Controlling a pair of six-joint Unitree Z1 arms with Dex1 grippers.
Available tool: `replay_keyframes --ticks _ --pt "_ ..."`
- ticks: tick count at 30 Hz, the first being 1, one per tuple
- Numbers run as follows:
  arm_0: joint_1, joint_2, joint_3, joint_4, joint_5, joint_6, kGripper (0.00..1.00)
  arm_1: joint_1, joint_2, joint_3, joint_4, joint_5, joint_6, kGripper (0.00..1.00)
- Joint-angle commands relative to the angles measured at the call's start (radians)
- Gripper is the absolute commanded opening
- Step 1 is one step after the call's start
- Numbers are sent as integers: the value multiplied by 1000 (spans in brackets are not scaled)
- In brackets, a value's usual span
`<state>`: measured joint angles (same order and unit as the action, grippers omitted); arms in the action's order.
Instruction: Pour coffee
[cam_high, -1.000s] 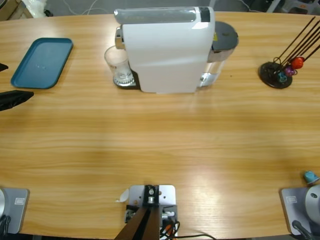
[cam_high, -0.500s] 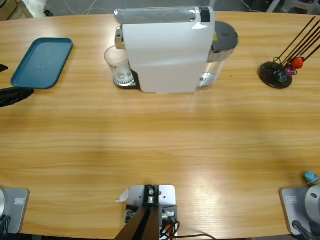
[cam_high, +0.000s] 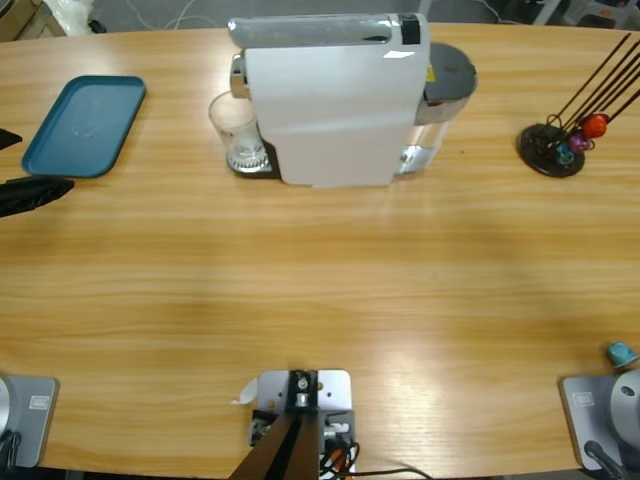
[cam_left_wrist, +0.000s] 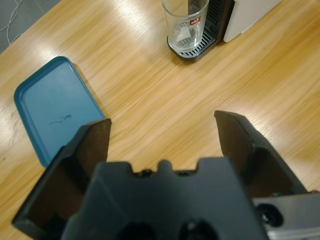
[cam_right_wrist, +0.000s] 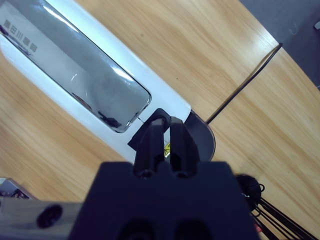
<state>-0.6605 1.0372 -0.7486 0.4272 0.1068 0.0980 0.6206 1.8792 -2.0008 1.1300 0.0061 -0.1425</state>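
A white coffee machine (cam_high: 330, 100) stands at the table's far middle. A clear drinking glass (cam_high: 237, 130) sits on the black drip grate at the machine's left end. No coffee shows in the glass (cam_left_wrist: 184, 22). My left gripper (cam_high: 20, 165) reaches in at the table's left edge. In the left wrist view this gripper (cam_left_wrist: 162, 122) is open and holds nothing, with the glass well ahead of it. My right gripper (cam_right_wrist: 162, 122) is shut on nothing and hangs above the machine's top (cam_right_wrist: 75, 75), over its dark end. It does not show in the high view.
A blue tray (cam_high: 85, 125) lies at the far left, close to the left gripper. A black capsule stand (cam_high: 552, 150) with long rods and coloured capsules stands at the far right. One teal capsule (cam_high: 620, 352) lies near the front right corner.
The left gripper's jaw at the left edge has crept slightly inward over the table. My right gripper has moved lower and sideways.
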Motion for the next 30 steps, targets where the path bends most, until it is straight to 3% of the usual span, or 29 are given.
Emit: replay_keyframes --ticks 1,14,30 --pt "10 30 9 16 8 -11 895 10 44 14 21 25 -11 0" --pt "10 30 9 16 8 -11 895 18 74 39 22 51 -6 0" --pt "10 35 8 15 2 -11 895 -21 23 54 21 -14 -12 0"
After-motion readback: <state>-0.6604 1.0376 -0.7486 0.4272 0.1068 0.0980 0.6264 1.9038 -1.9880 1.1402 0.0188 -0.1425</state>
